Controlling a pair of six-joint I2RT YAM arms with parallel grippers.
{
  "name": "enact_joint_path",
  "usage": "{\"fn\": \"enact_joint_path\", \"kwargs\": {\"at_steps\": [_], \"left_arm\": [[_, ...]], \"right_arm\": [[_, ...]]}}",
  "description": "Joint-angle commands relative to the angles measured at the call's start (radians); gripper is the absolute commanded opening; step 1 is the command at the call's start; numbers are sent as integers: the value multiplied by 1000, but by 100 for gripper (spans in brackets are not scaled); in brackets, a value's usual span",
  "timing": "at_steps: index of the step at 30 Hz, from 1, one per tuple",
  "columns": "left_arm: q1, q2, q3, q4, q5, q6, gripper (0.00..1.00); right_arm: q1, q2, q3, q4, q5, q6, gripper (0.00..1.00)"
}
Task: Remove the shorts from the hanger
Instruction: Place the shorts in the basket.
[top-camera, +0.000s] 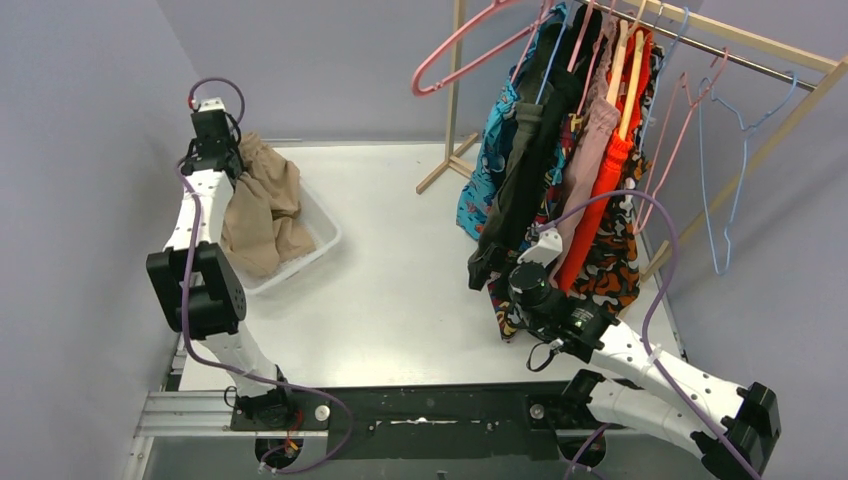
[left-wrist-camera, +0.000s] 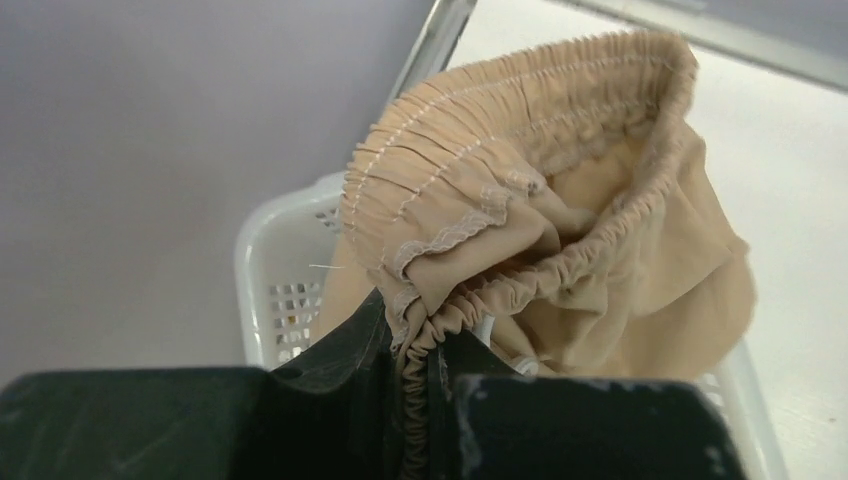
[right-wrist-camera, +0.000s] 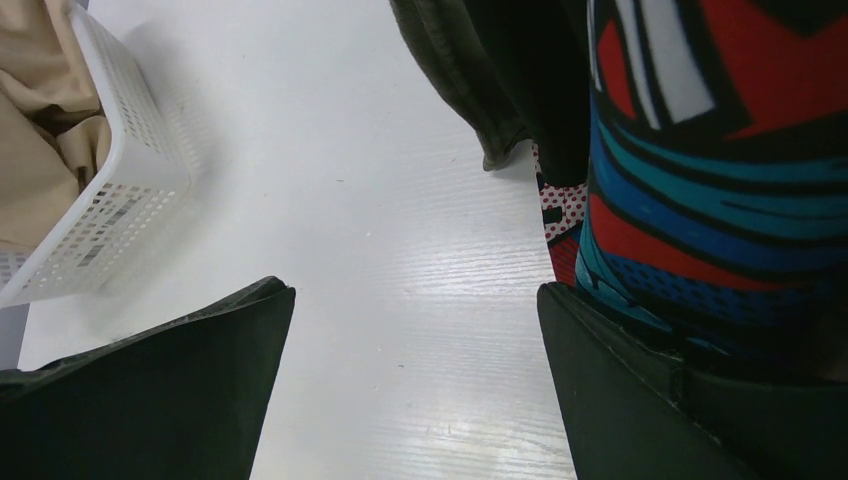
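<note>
Our left gripper (left-wrist-camera: 425, 375) has its jaws pressed together on the gathered elastic waistband of the tan shorts (left-wrist-camera: 560, 230). Just past the fingertips the waistband loops open. The rest of the cloth drapes below and beyond the gripper into the white basket (left-wrist-camera: 268, 280).

Our right gripper (right-wrist-camera: 415, 295) is spread wide with nothing between its jaws, above the white table (right-wrist-camera: 380, 200). Hard against one finger (right-wrist-camera: 640, 400) hang the comic-print shorts (right-wrist-camera: 700, 200); we cannot tell whether they touch. Ahead of the fingertips hang the hems of the olive green shorts (right-wrist-camera: 450, 80) and the black shorts (right-wrist-camera: 555, 100). Beyond those, the teal shark-print shorts (top-camera: 485, 170), dusty pink shorts (top-camera: 595, 150), orange shorts (top-camera: 610, 200) and orange-black patterned shorts (top-camera: 615, 255) hang from hangers on the wooden rack (top-camera: 770, 50).
</note>
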Motion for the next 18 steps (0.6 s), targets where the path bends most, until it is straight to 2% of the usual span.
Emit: {"fn": "enact_joint_path", "kwargs": {"at_steps": [1,7,11,18], "left_arm": [[31,65,49,1,5,-81,0],[59,122,43,-2,72,-102,0],[77,259,119,-157,110,-152,0],[2,333,74,-165,204,-151,0]], "right_arm": [[-10,-16,11,12,11,3,98],[-10,-9,11,14,9,5,98],[-12,0,13,17,7,4,98],[-13,7,16,7,-5,4,98]]}}
